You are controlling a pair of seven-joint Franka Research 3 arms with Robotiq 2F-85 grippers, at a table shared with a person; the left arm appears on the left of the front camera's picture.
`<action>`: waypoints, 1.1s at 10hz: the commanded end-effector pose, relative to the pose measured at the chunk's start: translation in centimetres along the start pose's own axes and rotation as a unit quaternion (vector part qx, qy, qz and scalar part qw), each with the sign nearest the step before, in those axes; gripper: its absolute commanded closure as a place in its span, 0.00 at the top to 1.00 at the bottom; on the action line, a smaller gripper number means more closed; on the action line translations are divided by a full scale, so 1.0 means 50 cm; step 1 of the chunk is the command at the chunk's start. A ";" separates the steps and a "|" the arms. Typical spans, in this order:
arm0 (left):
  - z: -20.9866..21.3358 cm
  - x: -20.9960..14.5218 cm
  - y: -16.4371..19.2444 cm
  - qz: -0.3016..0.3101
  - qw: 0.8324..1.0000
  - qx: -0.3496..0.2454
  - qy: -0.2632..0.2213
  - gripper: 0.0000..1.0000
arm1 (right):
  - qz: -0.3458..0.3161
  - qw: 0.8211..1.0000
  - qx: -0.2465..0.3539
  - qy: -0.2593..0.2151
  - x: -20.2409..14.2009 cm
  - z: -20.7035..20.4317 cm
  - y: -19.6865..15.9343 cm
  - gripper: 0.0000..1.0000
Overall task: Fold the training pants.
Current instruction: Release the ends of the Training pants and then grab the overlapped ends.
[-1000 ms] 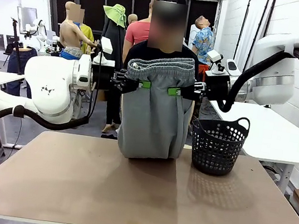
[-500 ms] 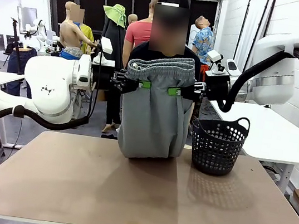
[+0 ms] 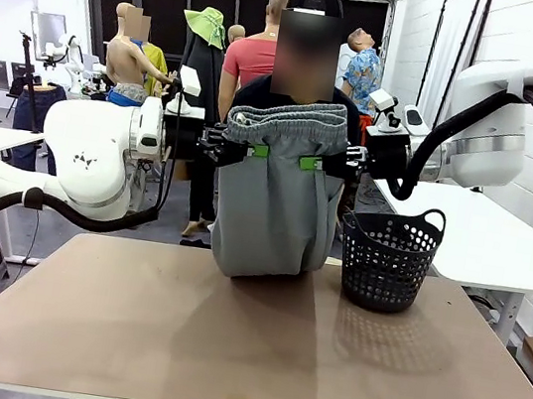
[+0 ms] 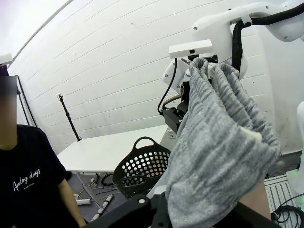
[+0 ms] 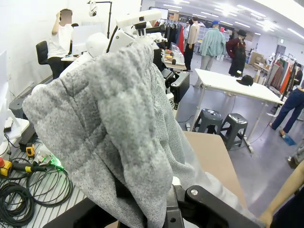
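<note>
The left gripper [image 3: 254,150] and right gripper [image 3: 310,162] each clamp one side of the training pants [image 3: 275,211], which hang lengthwise toward the table [image 3: 223,354].

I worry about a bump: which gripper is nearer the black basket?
Right. The right gripper holds the pants by the waistband, higher than the basket and to the robot's left of it; the left gripper holds the same waistband farther left.

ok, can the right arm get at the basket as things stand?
Probably not. The way down to the basket looks free, but the right fingers are shut on the pants, held up together with the left fingers.
</note>
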State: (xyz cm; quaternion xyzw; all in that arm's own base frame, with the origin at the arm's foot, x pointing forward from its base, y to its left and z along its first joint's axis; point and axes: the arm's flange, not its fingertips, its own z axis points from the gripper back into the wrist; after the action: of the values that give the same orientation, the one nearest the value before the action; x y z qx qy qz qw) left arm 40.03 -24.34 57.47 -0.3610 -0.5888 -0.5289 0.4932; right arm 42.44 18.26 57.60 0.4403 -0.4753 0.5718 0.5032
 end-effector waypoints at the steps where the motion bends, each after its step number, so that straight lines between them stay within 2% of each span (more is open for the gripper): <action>1: -0.003 0.007 -0.002 0.006 1.000 0.001 -0.001 0.00 | -0.003 1.000 0.000 -0.011 0.002 0.000 0.002 0.00; 11: -0.003 0.007 -0.002 0.006 1.000 0.001 -0.001 0.00 | -0.003 1.000 0.000 -0.011 0.002 0.000 0.002 0.00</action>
State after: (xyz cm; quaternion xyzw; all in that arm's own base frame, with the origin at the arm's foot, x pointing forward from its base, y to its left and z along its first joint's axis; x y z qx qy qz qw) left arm 40.03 -24.34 57.47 -0.3609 -0.5888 -0.5290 0.4932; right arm 42.44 18.26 57.60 0.4403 -0.4753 0.5718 0.5032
